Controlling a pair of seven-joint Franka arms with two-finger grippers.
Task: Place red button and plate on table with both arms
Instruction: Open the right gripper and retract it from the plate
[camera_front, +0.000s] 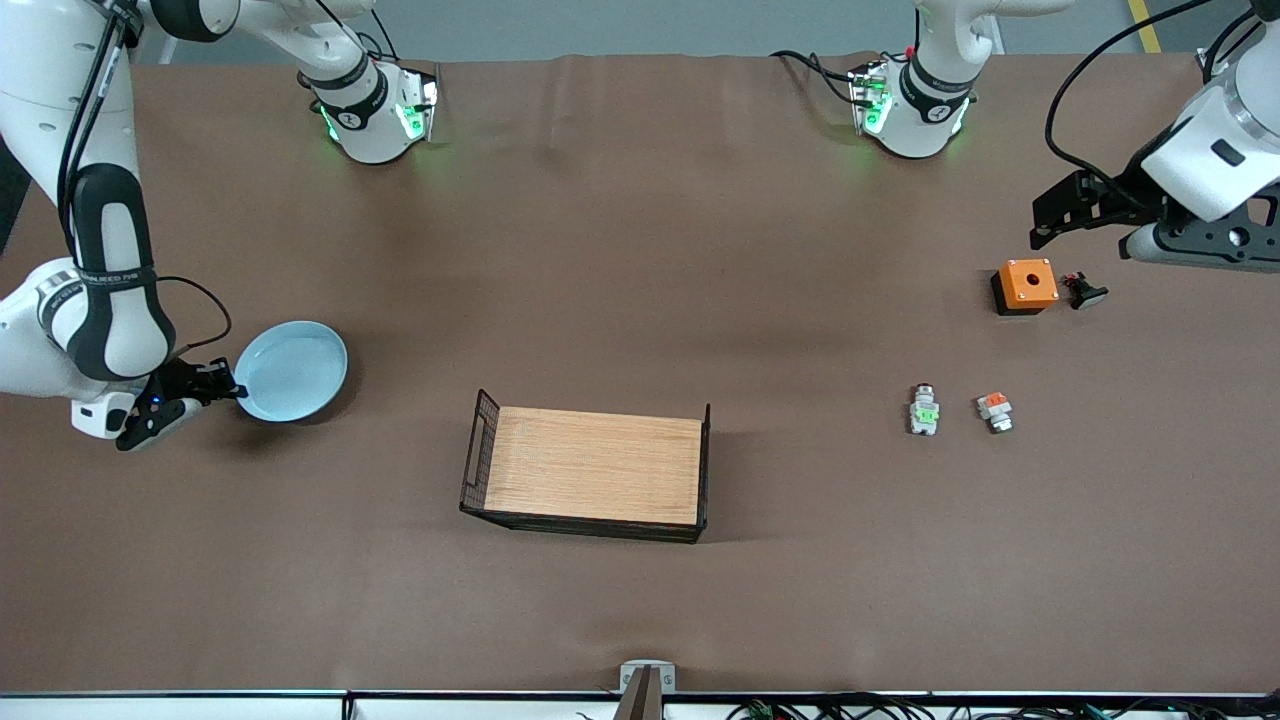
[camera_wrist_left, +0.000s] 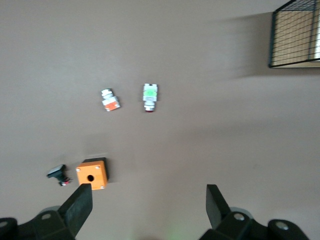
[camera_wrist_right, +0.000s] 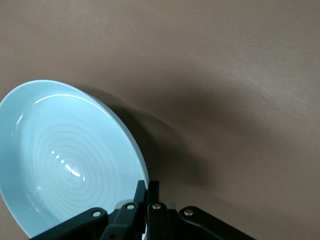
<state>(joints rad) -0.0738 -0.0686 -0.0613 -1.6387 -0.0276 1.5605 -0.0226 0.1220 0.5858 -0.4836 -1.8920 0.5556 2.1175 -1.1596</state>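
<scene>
Fingers of the right gripper (camera_front: 232, 390) pinch the rim of the round pale-blue plate (camera_front: 295, 368), middle-left of the frame over the brown surface (camera_front: 640, 250). The left gripper (camera_wrist_left: 149, 206), fingers spread, hangs upper right; the green-centred white switch block (camera_front: 925, 409) lies lower down, centre-right.

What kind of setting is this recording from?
Likely a robotics lab bench: two white arms fixed at a brown-covered table, cables along its edge, and staged props like a wooden tray and orange box.
</scene>
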